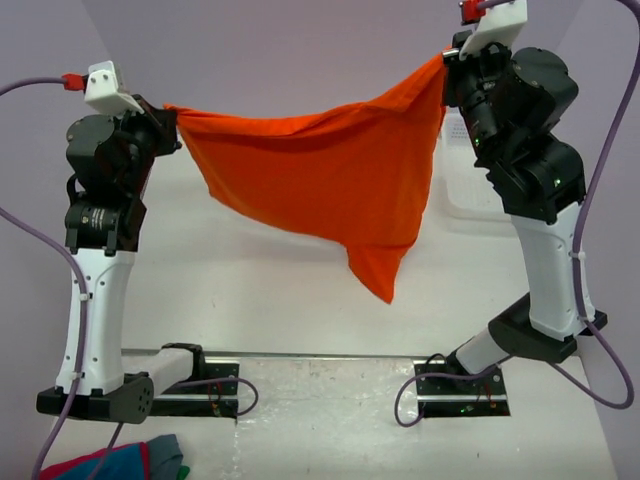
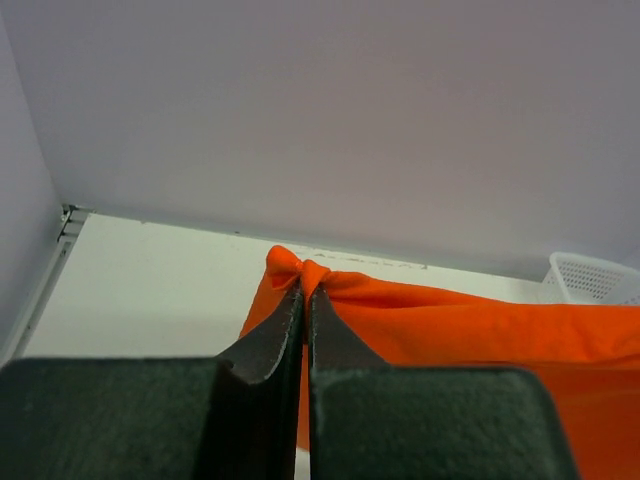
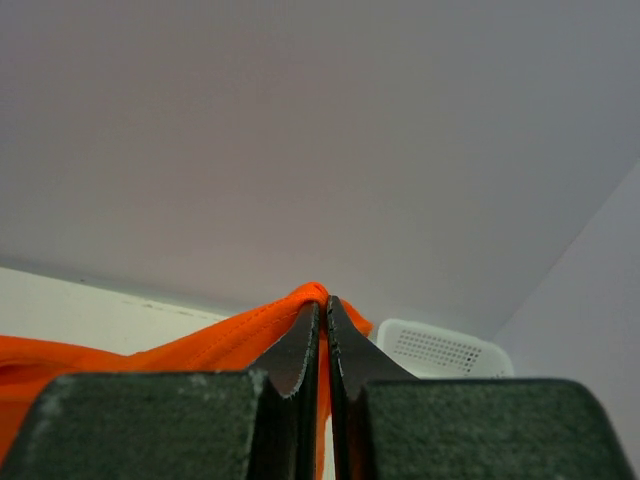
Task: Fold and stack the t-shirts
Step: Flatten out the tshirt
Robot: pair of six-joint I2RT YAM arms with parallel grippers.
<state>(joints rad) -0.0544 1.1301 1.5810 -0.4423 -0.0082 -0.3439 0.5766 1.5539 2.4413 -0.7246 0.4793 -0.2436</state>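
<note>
Where the arms were bolted down at the near edge, a bundle [image 1: 120,462] of red, blue and grey cloth lay by the left base, well apart from the work and no part of it. Beyond the bases, the table [image 1: 250,290] showed bare white beneath the load.

Above it the shirt [image 1: 320,185] hung in the air between the two arms, apparently clear of the table. Its upper edge was stretched from one grip to the other and sagged in the middle. One loose tail drooped lowest, right of centre.

The left gripper [image 2: 305,290] was clamped on a bunched corner of the orange cloth, jaws pressed together, with a small knot of fabric poking past the tips. The right gripper [image 3: 322,305] was likewise closed on the opposite corner, held somewhat higher than the left.

Judgement: the shirt was held aloft and pulled wide so that its own weight would draw out the creases and show its outline before it was laid flat. No fold had yet been made.

Farthest off, a white basket [image 1: 465,190] stood on the table by the right arm, near the back wall.
</note>
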